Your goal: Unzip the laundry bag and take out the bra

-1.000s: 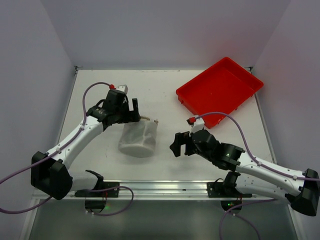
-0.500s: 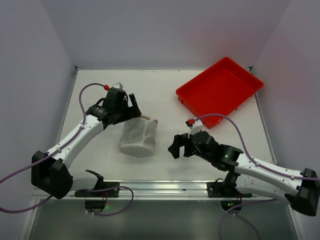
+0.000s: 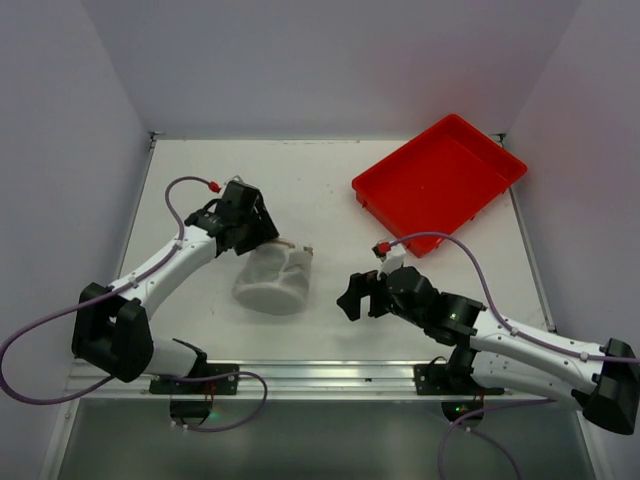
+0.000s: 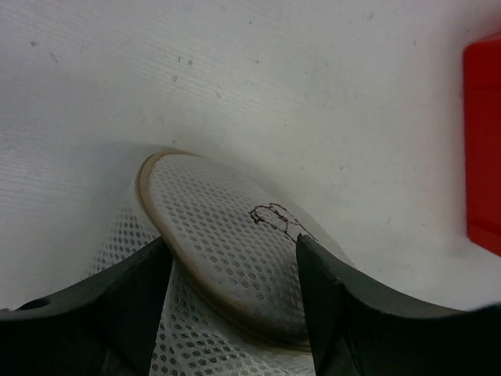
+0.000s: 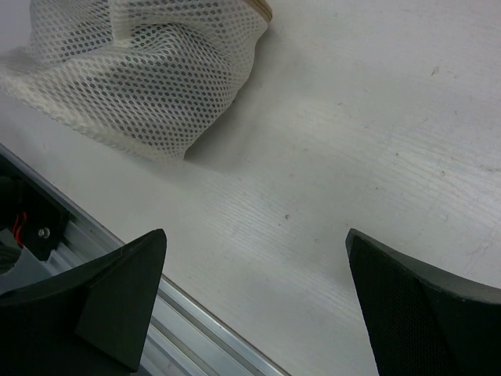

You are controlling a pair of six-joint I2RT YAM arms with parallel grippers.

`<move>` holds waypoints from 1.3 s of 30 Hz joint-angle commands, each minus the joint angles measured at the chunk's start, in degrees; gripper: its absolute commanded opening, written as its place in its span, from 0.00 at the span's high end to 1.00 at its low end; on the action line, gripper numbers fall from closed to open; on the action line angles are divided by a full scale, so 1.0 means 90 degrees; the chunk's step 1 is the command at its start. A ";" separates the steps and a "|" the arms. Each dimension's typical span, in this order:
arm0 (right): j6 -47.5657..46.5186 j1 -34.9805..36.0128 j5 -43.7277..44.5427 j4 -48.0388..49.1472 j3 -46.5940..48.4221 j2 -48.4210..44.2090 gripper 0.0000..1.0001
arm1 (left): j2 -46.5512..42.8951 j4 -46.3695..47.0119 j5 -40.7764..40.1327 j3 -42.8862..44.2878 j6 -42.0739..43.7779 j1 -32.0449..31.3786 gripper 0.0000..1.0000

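Observation:
The laundry bag (image 3: 273, 282), a white mesh cylinder, lies on its side left of the table's middle. In the left wrist view its round stiff-rimmed end (image 4: 227, 227) faces up and carries a tiny black bra icon (image 4: 278, 219). My left gripper (image 3: 256, 226) is down on the bag's far-left end. Its jaws (image 4: 232, 239) are narrowed and press on the rim and mesh from both sides. My right gripper (image 3: 356, 296) is open and empty to the right of the bag, which shows at the upper left of the right wrist view (image 5: 141, 70). The bra is hidden.
A red plastic tray (image 3: 440, 180) sits at the back right; its edge shows in the left wrist view (image 4: 485, 141). A metal rail (image 3: 330, 375) runs along the near table edge, just below my right gripper (image 5: 255, 232).
My left gripper has dropped from above the bag's far end onto it and narrowed around the rim. The bag has shifted slightly. My right gripper has barely moved.

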 commanded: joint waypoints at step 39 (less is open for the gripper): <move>0.0708 0.0407 -0.1312 0.2754 0.1514 0.2347 0.50 | -0.2548 0.2897 0.0939 -0.2000 -0.2263 -0.0077 1.00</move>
